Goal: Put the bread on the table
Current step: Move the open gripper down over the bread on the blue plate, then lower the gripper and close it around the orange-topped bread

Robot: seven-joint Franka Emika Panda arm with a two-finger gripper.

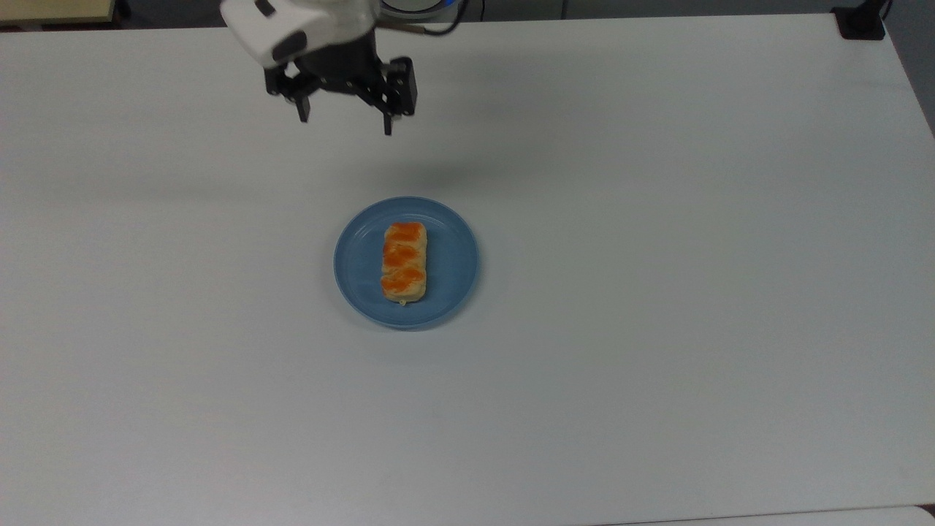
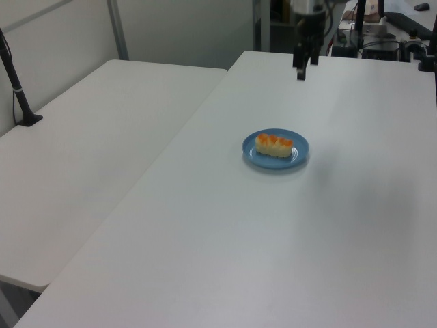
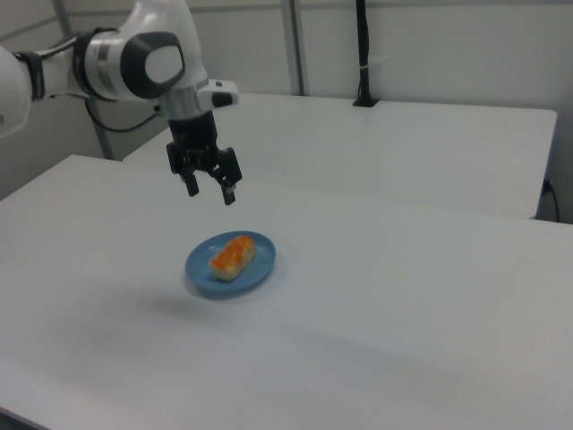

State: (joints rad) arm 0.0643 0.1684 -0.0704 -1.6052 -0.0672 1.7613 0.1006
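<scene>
The bread (image 1: 404, 261) (image 2: 274, 145) (image 3: 233, 256), a pale-tan bun with three orange-glazed bumps, lies on a round blue plate (image 1: 453, 263) (image 2: 298, 156) (image 3: 201, 269) in the middle of the white table (image 1: 657, 292) (image 2: 273, 239) (image 3: 403, 305). My gripper (image 1: 345, 124) (image 2: 300, 72) (image 3: 209, 193) hangs open and empty in the air, fingers pointing down. In the top view it is above the plate and a little to its left, well apart from the bread.
A second white table (image 2: 89, 157) (image 3: 403, 143) adjoins this one. A black post (image 2: 17, 89) (image 3: 363, 54) stands on it. A black clamp (image 1: 860, 22) sits at the top view's upper right corner of the table.
</scene>
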